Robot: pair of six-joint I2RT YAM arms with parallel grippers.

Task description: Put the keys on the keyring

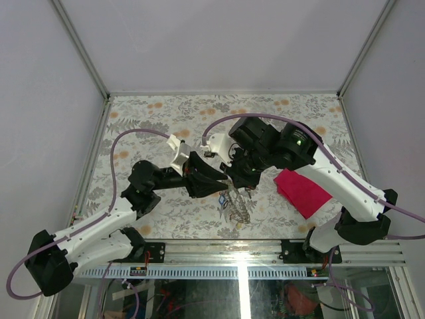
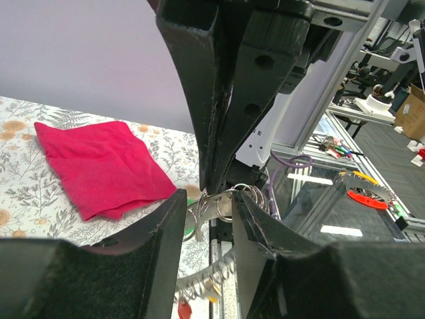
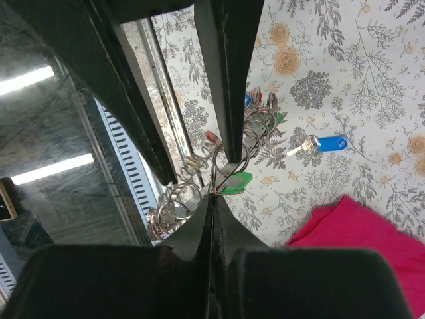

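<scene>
Top view: both sets of fingertips overlap mid-table, so the spot where the right gripper [image 1: 230, 179] pinches the keyring [image 1: 237, 203] is hidden. The small keys [image 1: 240, 212] on the ring are too tiny to sort by colour. The red cloth [image 1: 304, 191] has its far left corner under the right arm.

Left wrist view: the keyring's lower part sits behind the left gripper [image 2: 207, 197] fingers, and contact can't be told. The room behind is blurred.

Right wrist view: the cloth is cut by the right and bottom edges. The green key [image 3: 237, 183] may be on the ring or loose, unclear.

Crimson cloth [image 1: 302, 191], blue-headed key [image 3: 330, 143], green-headed key [image 3: 236, 183], grey keyring [image 1: 238, 207], white tabletop [image 1: 166, 109] with grey-and-orange floral print
</scene>
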